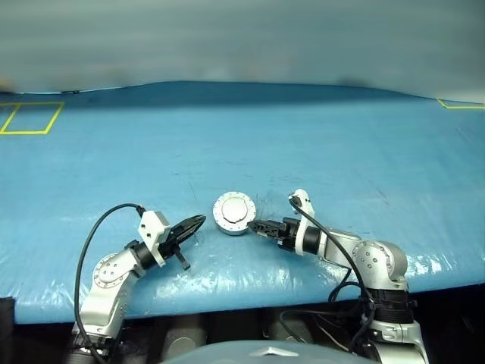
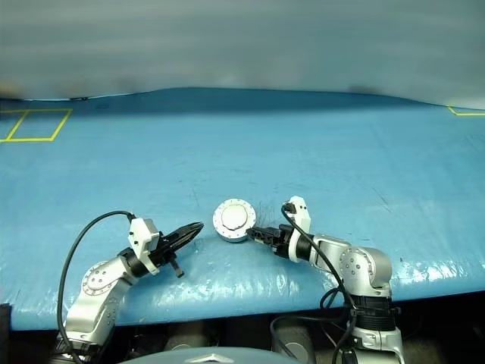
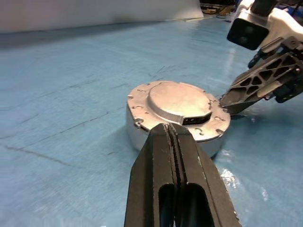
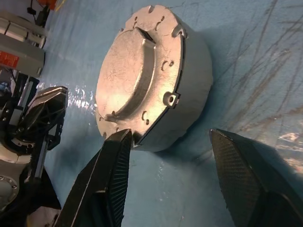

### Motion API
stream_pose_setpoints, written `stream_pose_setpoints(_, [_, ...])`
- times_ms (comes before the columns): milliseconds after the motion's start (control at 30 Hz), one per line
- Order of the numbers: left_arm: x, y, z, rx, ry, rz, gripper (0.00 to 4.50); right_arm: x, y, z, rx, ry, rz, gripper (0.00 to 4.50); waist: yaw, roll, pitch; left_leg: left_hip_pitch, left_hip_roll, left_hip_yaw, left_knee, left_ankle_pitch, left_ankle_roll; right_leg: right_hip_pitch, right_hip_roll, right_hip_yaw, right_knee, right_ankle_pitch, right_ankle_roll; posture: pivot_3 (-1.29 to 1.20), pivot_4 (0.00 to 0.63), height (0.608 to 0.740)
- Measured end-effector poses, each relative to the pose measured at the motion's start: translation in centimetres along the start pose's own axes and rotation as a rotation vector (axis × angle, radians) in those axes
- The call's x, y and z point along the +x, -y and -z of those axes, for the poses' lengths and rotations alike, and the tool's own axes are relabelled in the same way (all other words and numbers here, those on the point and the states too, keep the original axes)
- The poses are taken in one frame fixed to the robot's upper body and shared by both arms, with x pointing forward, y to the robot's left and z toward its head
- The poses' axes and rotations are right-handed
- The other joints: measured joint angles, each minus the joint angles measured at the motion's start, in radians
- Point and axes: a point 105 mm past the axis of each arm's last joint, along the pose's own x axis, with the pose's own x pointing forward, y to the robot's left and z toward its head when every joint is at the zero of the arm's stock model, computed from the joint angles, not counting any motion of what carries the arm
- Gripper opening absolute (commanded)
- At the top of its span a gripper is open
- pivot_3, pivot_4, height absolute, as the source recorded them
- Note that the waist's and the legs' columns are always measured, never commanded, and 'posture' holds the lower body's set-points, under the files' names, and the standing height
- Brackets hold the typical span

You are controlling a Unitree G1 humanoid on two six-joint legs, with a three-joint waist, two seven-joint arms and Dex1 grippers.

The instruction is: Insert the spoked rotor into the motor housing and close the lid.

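Note:
The motor housing (image 1: 233, 222) is a round silver puck on the blue table, with the lid (image 1: 234, 209) lying flat on top, smooth face and raised centre circle up. The spoked rotor is hidden. My left gripper (image 1: 198, 221) is shut and empty, just left of the housing and pointing at it; in the left wrist view its closed fingertips (image 3: 169, 131) stand right before the housing wall (image 3: 137, 135). My right gripper (image 1: 254, 225) is open on the housing's right, one fingertip (image 4: 122, 138) at the lid's rim (image 4: 166, 101), the other fingertip (image 4: 218, 138) apart from the wall.
Yellow tape outlines mark the table at the far left (image 1: 30, 118) and far right (image 1: 459, 105). The table's front edge (image 1: 242, 297) runs just below both arms. A black cable (image 1: 98, 227) loops from the left wrist.

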Motion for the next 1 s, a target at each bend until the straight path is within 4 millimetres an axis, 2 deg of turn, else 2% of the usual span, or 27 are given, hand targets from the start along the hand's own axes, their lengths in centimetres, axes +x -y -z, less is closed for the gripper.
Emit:
stream_pose_setpoints(300, [1.5,1.2,0.2,-0.012,0.043,0.016,0.00,-0.1,-0.2,0.0,-0.035,0.022,0.004,2.74,0.001,0.000,0.000,0.000,0.001,0.001,0.001,0.000,0.000,0.000,0.001,0.000,0.001,0.000,0.000,0.00,0.150,0.740])
stream_pose_setpoints(567, [3.0,0.9,0.4,0.011,0.029,0.020,0.00,-0.4,0.3,0.3,-0.049,0.022,0.029,2.74,0.002,0.000,0.000,0.000,0.000,0.001,0.002,0.000,0.000,0.001,0.001,0.000,0.001,0.000,0.000,0.00,0.150,0.740])
stream_pose_setpoints(1000, [3.3,0.9,1.3,0.052,-0.050,0.015,0.00,-0.3,0.2,0.2,-0.056,0.042,0.029,2.74,0.006,0.000,0.000,0.002,0.001,0.001,0.003,0.000,0.000,0.003,0.002,0.000,0.001,0.001,0.000,0.00,0.150,0.740])
